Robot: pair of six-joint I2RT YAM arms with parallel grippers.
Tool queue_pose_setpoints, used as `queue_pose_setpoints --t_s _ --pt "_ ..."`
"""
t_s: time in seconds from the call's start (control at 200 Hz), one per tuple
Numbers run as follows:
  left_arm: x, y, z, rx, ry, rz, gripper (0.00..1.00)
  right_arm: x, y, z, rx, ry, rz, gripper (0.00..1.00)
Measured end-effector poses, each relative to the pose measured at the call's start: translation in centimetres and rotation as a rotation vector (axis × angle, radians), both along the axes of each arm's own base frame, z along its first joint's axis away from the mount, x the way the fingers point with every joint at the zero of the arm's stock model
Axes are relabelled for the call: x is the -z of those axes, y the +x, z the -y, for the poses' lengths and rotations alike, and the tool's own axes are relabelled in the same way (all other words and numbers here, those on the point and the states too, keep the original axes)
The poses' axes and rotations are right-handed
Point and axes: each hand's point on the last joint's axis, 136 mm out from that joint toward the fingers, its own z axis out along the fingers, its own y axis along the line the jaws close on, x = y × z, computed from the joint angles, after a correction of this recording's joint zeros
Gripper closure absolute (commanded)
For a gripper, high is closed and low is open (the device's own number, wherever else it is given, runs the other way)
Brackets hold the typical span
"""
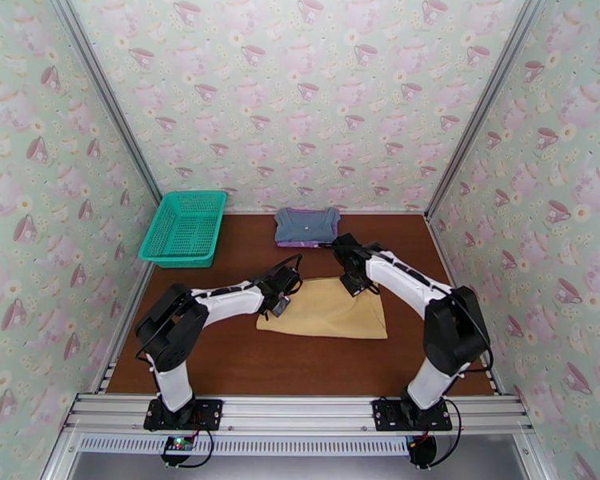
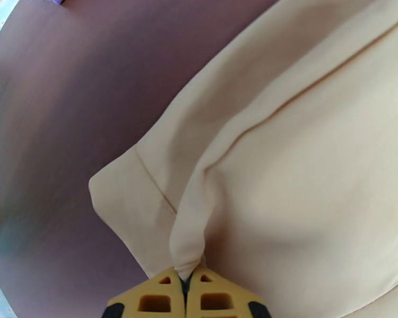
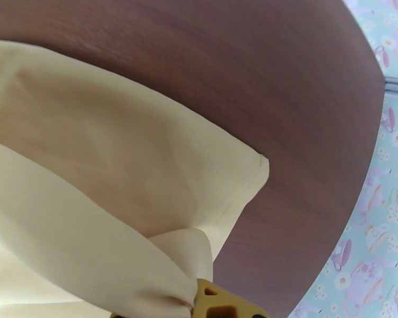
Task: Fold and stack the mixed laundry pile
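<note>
- Mustard-yellow garment (image 1: 332,314): lies flat on table betw. both grippers.
- Left gripper (image 2: 187,284): jaws pinched tight on a fold at garment's left edge.
- Right gripper (image 3: 196,303): clamped on bunched cloth near its far right corner.
- Grey-blue piece (image 1: 306,224) folded atop purple T-shirt (image 1: 296,243), just beyond right gripper.
- Teal mesh basket (image 1: 184,227): beyond left gripper, to its left.

Bright, even light fills the overhead view, leaving only faint soft shadows on the brown table (image 1: 244,354). Both wrist views bend strongly at the edges, and the mustard-yellow piece (image 2: 305,155) looks pale and soft up close.
</note>
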Motion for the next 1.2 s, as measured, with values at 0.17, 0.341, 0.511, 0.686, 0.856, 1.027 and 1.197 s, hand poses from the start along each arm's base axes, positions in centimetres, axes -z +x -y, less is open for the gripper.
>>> queue_pose_setpoints --t_s 0.17,0.341,0.511,0.686,0.856,1.027,1.197 --pt "-0.5 0.7 0.4 0.033 -0.009 0.018 1.0 0.8 0.4 0.4 0.031 -0.023 -0.011 1.0" --pt "-0.8 1.1 1.1 0.075 -0.031 0.015 0.95 0.6 0.6 0.6 0.055 -0.025 -0.001 1.0" --pt "-2.4 3.2 1.6 0.064 -0.065 0.04 0.31 1.0 0.5 0.7 0.073 -0.025 -0.007 1.0" --pt "-3.3 4.5 1.1 0.024 -0.066 0.089 0.25 1.6 0.5 0.7 0.087 -0.03 -0.019 1.0" --pt "-5.3 4.8 1.3 -0.003 -0.105 0.137 0.4 1.5 0.4 0.8 0.099 -0.038 -0.029 1.0" --pt "-7.4 3.7 3.0 0.0 -0.22 0.142 0.7 0.8 0.2 1.2 0.116 -0.059 -0.04 1.0" --pt "-5.0 2.2 4.3 -0.006 -0.289 0.048 0.82 -0.1 -0.5 1.7 0.138 -0.085 -0.073 1.0"
